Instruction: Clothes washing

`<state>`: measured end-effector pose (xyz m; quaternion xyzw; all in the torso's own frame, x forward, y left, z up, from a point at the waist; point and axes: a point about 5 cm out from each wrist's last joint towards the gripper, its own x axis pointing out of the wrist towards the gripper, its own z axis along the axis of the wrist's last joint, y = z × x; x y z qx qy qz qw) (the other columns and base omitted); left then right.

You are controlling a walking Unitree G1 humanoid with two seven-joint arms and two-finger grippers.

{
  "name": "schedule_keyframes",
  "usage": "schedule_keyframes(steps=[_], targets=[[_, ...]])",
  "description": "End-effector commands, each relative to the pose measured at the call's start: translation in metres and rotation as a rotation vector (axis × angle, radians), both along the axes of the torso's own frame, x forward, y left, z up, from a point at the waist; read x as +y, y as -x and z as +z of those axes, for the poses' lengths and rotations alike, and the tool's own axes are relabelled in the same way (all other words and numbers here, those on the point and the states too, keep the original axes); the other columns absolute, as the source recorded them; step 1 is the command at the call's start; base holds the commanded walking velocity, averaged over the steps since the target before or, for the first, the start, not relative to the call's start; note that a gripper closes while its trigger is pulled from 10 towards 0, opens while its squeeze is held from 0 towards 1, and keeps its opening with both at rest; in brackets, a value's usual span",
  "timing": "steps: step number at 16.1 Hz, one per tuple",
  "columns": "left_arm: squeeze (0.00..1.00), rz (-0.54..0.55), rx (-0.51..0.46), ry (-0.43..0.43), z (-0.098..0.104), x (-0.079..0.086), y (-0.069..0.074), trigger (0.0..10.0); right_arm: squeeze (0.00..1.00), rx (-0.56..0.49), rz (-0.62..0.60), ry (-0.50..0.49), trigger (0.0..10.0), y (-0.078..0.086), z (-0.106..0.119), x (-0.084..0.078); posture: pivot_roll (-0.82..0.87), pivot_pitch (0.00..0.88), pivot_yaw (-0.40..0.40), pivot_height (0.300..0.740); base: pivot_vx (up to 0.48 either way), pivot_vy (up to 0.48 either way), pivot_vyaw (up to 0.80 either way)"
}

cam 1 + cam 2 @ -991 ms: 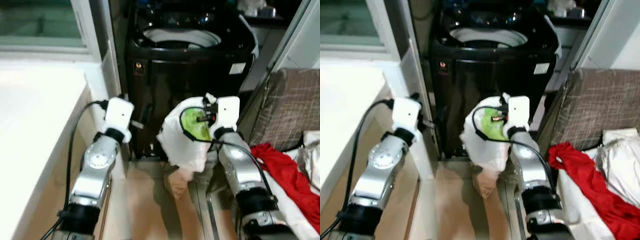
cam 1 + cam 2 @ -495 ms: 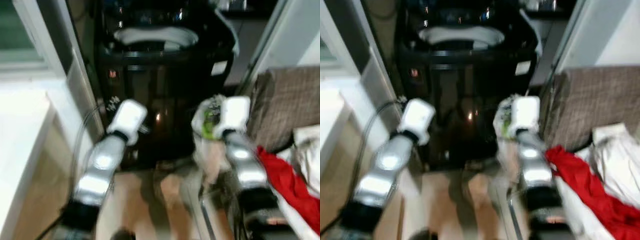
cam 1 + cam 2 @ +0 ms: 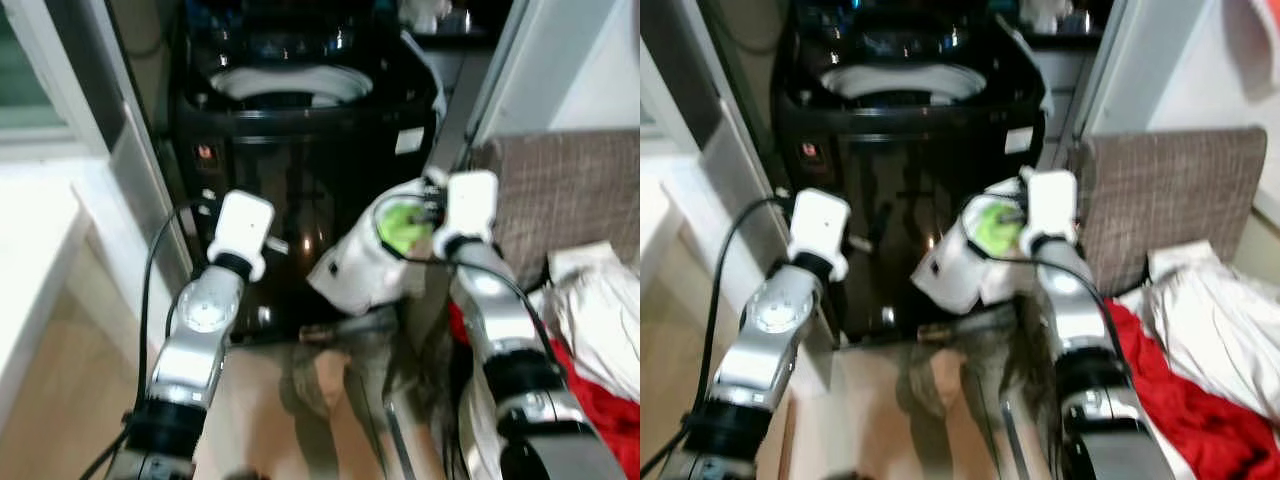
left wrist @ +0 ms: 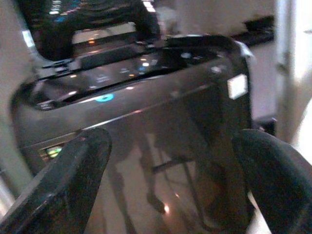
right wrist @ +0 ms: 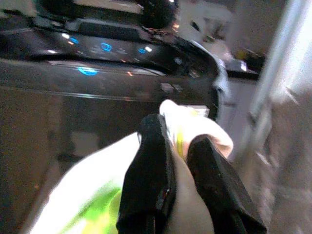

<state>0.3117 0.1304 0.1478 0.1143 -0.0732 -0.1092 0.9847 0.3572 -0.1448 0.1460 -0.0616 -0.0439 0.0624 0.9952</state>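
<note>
Garment pinched, held before the washer

Your right gripper (image 5: 178,161) has its fingers clamped on a white garment (image 3: 365,270) with a green patch, hanging in front of the black washing machine (image 3: 300,130). Your left gripper (image 4: 170,180) is raised beside it, fingers spread wide, empty. Red cloth (image 3: 1160,390) lies on your right.
</note>
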Motion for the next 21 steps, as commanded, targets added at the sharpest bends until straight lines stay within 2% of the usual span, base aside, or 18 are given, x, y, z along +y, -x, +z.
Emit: schedule_keyframes(steps=[1,2,5,9,11,13,14,17,19,21], targets=[[0.00,0.017,-0.035,0.018,0.007,0.001,-0.001,10.0,0.00,-0.084,0.015,0.011,10.0,-0.009,0.026,-0.001,-0.05,0.000,-0.030,0.732,0.469,0.000,0.00],[0.00,0.014,-0.034,0.034,0.007,-0.001,-0.001,10.0,0.00,-0.100,0.015,0.012,10.0,-0.016,0.037,-0.005,-0.05,0.000,-0.031,0.732,0.461,0.000,0.00],[0.00,0.001,-0.036,0.035,0.009,-0.002,0.000,10.0,0.00,-0.117,0.001,0.011,10.0,-0.021,0.044,-0.009,-0.04,0.000,-0.035,0.732,0.461,0.000,0.00],[0.00,0.003,-0.046,0.056,0.011,-0.002,0.000,10.0,0.00,-0.114,0.032,0.004,10.0,-0.021,0.042,0.000,-0.04,0.000,-0.038,0.732,0.461,0.000,0.00],[0.00,0.005,-0.045,0.061,0.012,-0.002,0.000,10.0,0.00,-0.140,0.049,0.008,10.0,-0.023,0.051,0.003,-0.03,0.000,-0.038,0.732,0.454,0.000,0.00],[0.00,-0.005,-0.055,0.062,0.014,-0.004,0.000,10.0,0.00,-0.265,0.069,0.029,10.0,-0.028,0.093,0.003,-0.04,0.000,-0.039,0.732,0.452,0.000,0.00],[0.00,-0.005,-0.057,0.061,0.015,-0.004,0.000,10.0,0.00,-0.294,0.067,0.032,10.0,-0.030,0.104,0.002,-0.04,0.000,-0.040,0.732,0.450,0.000,0.00],[0.00,-0.018,-0.087,0.064,0.024,-0.008,-0.002,10.0,0.00,-0.400,0.037,0.077,10.0,-0.047,0.173,-0.006,-0.03,0.000,-0.048,0.732,0.450,0.000,0.00],[0.00,-0.017,-0.092,0.068,0.025,-0.008,-0.002,10.0,0.00,-0.396,0.036,0.076,10.0,-0.051,0.181,-0.005,-0.03,0.000,-0.053,0.732,0.450,0.000,0.00],[0.00,-0.013,-0.098,0.068,0.026,-0.008,-0.001,10.0,0.00,-0.402,0.053,0.097,10.0,-0.055,0.193,0.003,-0.01,0.000,-0.060,0.732,0.448,0.000,0.00]])
